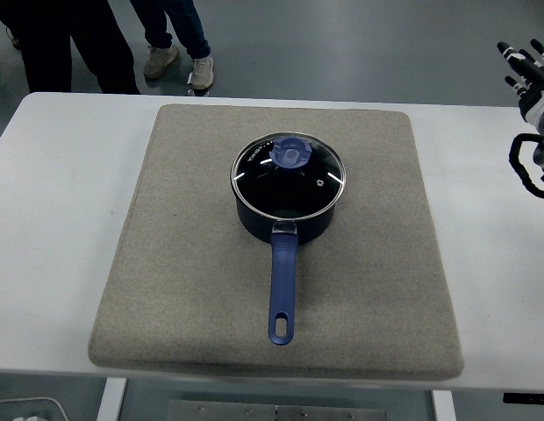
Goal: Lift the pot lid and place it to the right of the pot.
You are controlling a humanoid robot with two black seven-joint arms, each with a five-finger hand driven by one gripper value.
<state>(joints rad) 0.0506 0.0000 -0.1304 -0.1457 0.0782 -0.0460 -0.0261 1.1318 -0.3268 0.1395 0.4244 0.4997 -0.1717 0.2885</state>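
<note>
At right edge, right hand [528, 66] spread open, empty.

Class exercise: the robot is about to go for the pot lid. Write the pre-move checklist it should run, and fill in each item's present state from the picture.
1. Lid seated on the pot: ok, it sits level on the rim.
2. Knob free to grasp: ok, nothing covers or touches it.
3. Drop spot on the mat right of the pot: ok, that stretch is bare.
4. Pot handle out of the way: ok, it points toward the near edge, not right.
5. Right hand ready: ok, fingers spread and holding nothing, at the picture's right edge, far from the knob.
6. People's legs at the far side: ok, behind the table, not over it.
</note>
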